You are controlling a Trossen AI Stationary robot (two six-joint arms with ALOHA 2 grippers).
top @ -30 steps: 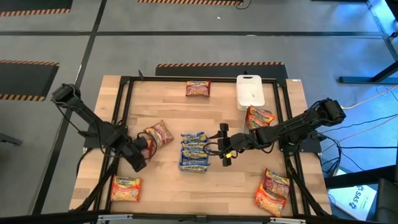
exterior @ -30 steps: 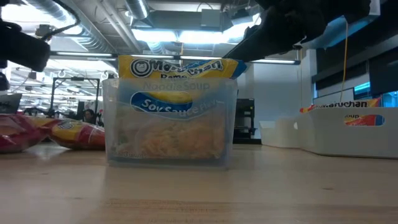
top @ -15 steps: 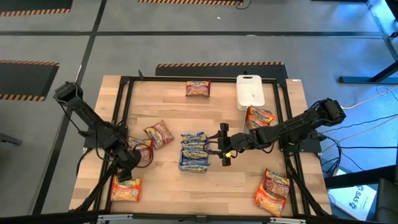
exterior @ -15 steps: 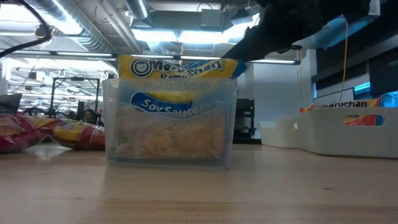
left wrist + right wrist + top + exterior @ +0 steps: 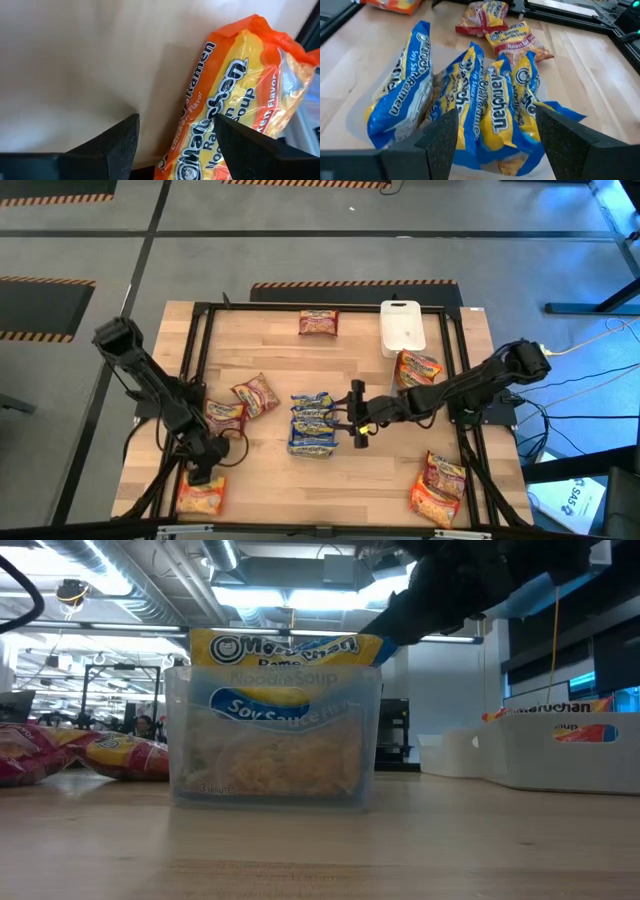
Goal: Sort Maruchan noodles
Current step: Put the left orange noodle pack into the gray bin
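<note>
Landmark = clear tub (image 5: pixel 312 425) mid-table, on the wood table (image 5: pixel 350 480); going L to R.

Far L of tub, near front L corner: orange packet (image 5: pixel 201 495) flat on table; left gripper (image 5: pixel 205 472) right above its back edge, fingers partly open, nothing held; wrist view shows the orange packet (image 5: pixel 235 100) between/just past the two dark fingers (image 5: pixel 117 142), contact can't tell.

Just L of tub: two dark red packets, one (image 5: pixel 223 416) nearer the L arm, other (image 5: pixel 256 393) tilted beside it, touching or overlapping; both apart from tub.

In tub: blue packets (image 5: pixel 312 418) standing on edge, packed side by side; same blue packets (image 5: pixel 485 105) in R wrist view lean a bit; low view shows one blue packet (image 5: pixel 285 650) sticking up above tub wall (image 5: pixel 270 755).

Behind tub, near back edge: one dark red packet (image 5: pixel 318 323) alone.

Just R of tub: right gripper (image 5: pixel 358 416), fingers partly open, nothing held, pointing at tub's R side.

R of tub, back: white open bin; orange packet (image 5: pixel 417 368) just in front of bin, in a second tub I think, can't tell.

Far R front corner: dark red packet (image 5: pixel 446 473) + orange packet (image 5: pixel 432 502), touching.
</note>
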